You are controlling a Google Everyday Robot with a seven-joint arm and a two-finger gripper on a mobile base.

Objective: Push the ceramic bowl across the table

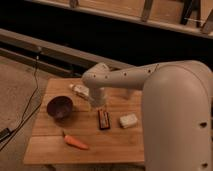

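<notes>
Camera view puts the tool (pixel 97 103) low over the worktop (pixel 46 150) — how far open it is, or whether it holds anything, I cannot tell. Camera-left of the tool, near but apart, sits the ceramic bowl (pixel 60 107). An off-centre shove could spin it aside — toward the carrot (pixel 76 142), nearer the camera. A dark bar (pixel 103 119) lies just camera-side of the tool, a white block (pixel 128 120) past it, a pale object (pixel 79 90) behind.

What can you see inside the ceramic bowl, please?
Nothing shows inside the ceramic bowl, though its dark interior may hide small things. The end effector hangs just beside it, over the table.
</notes>
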